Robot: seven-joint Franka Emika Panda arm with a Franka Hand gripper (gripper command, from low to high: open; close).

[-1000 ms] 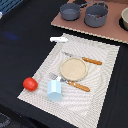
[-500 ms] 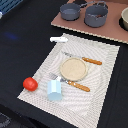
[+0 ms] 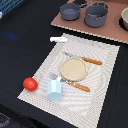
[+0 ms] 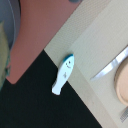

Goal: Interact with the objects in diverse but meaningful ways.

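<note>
A white fish-shaped piece (image 3: 58, 39) (image 4: 63, 75) lies at the far left edge of the striped placemat (image 3: 107, 75), half on the dark table (image 3: 20, 45). A red tomato (image 3: 30, 83) sits near left, just beside a blue cup (image 3: 55, 90). No gripper shows, so its state cannot be told.

We could not see the pincer in either view. In the wrist view, the round plate (image 4: 121, 80) was cut off by the edge. In the exterior view, the edge also cut a pale bowl (image 3: 124, 19), and the pots (image 3: 85, 12) were blurry.
</note>
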